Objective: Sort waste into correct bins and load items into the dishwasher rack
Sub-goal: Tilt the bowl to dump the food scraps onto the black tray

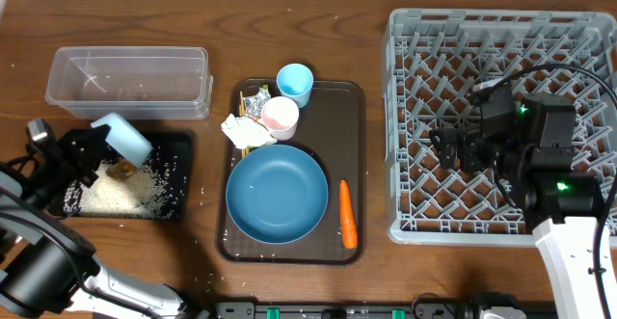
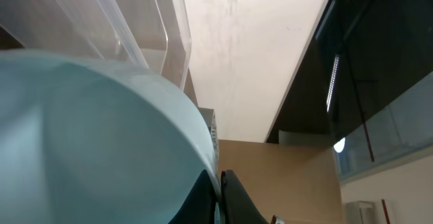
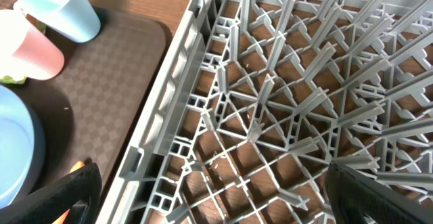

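Table (image 1: 289, 30): brown wood grain; clock positions below are read from the overhead view.
Clear tub (image 1: 145, 73): upright at 10 o'clock on the table.
Black tray (image 1: 179, 155): at 8 o'clock, just beside the clear tub; white rice (image 1: 120, 196) is spread over its floor, with a brownish lump (image 1: 120, 170) at the heap's 12 o'clock edge.
Left pincer (image 1: 101, 144): closed on a light blue cup (image 1: 123, 136), which hangs tilted above the black tray's 11 o'clock part.
Serving tray (image 1: 333, 117): dark brown, at the table's centre.
Dark blue bowl (image 1: 277, 194): upright at 7 o'clock on the serving tray.
Carrot (image 1: 347, 213): lying at 4 o'clock on the serving tray, just beside the dark blue bowl.
Pink cup (image 1: 281, 117): mouth up at 12 o'clock on the serving tray.
Other light blue cup (image 1: 294, 83): mouth up, at the pink cup's 1 o'clock, close against it.
Wrapper (image 1: 255, 102) and napkin (image 1: 239, 129): at 10 to 11 o'clock on the serving tray, beside the pink cup.
Dishwasher rack (image 1: 397, 126): grey lattice crate at 3 o'clock on the table.
Right pincer (image 1: 445, 147): above the dishwasher rack's interior, fingers spread wide, gripping nothing; the right wrist view shows pegs and lattice between them.
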`<state>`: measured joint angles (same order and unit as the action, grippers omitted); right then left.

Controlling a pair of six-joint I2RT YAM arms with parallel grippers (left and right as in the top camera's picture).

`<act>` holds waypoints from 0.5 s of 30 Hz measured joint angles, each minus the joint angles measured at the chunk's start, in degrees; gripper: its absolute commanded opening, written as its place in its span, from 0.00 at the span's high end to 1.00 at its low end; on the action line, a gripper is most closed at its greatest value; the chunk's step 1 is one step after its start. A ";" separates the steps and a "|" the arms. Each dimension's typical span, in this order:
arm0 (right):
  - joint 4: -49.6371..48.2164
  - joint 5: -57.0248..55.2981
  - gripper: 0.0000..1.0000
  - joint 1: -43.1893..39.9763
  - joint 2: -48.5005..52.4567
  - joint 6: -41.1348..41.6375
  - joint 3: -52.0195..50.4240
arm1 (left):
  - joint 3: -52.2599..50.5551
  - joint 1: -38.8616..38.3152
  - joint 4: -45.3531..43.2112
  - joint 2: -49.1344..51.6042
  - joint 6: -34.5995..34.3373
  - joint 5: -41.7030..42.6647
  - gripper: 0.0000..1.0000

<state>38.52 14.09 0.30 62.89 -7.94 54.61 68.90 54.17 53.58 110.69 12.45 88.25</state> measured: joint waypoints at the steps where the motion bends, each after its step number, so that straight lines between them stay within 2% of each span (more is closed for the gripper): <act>1: 0.00 0.00 0.01 0.00 0.00 0.00 0.00 | 0.00 0.13 0.00 0.00 -0.02 0.13 0.94; 9: -0.02 0.00 0.01 0.00 0.00 0.00 0.00 | 0.00 0.13 -0.02 -0.74 -0.09 0.13 0.94; 15: -0.15 0.00 0.01 0.00 0.00 0.00 0.00 | 1.95 -2.23 -1.60 -9.66 -0.22 0.02 0.94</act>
<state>38.37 14.09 0.30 62.89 -7.94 54.61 70.85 51.94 51.99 101.03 12.23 88.27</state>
